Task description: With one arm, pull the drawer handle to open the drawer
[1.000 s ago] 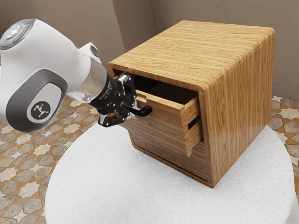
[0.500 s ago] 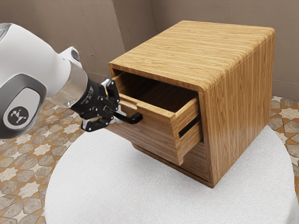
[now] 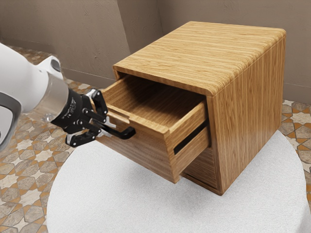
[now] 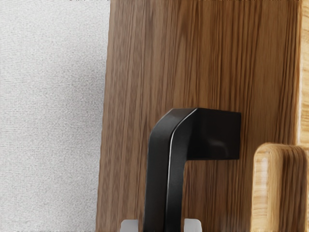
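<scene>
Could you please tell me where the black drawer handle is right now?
The black bar-shaped drawer handle sits left of centre in the exterior view, on the front of the pulled-out wooden drawer, clamped in the black claw.

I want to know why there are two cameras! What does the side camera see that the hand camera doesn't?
The exterior view takes in the whole wooden cabinet, the open drawer, the white arm, its black gripper closed on the handle, and the tiled floor. The wrist view gives the handle's bend right up close, with two pale finger pads hugging it from either side. Both have the black handle, the drawer front and the white table.
</scene>
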Robot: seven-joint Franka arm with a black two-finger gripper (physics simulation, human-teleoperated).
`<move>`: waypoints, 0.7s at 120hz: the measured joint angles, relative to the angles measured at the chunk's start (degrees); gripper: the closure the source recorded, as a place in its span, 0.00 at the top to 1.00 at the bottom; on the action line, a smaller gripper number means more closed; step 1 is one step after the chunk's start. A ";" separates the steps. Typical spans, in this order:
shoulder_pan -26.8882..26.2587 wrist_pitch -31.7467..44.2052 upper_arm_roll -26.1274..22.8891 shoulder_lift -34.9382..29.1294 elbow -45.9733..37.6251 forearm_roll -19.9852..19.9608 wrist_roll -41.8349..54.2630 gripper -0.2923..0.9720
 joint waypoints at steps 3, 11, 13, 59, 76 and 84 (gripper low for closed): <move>-0.02 -0.05 0.02 -0.38 -0.27 0.00 0.01 0.16; -0.10 -0.19 0.26 -1.31 -0.98 0.00 0.03 0.16; -0.15 -0.22 0.33 -1.57 -1.20 0.00 0.04 0.16; -0.36 -1.91 1.54 -6.91 -4.13 0.08 0.18 0.15; -0.53 -2.50 1.94 -7.87 -4.81 0.09 0.23 0.15; -0.98 -2.69 1.97 -8.50 -5.08 0.10 0.24 0.15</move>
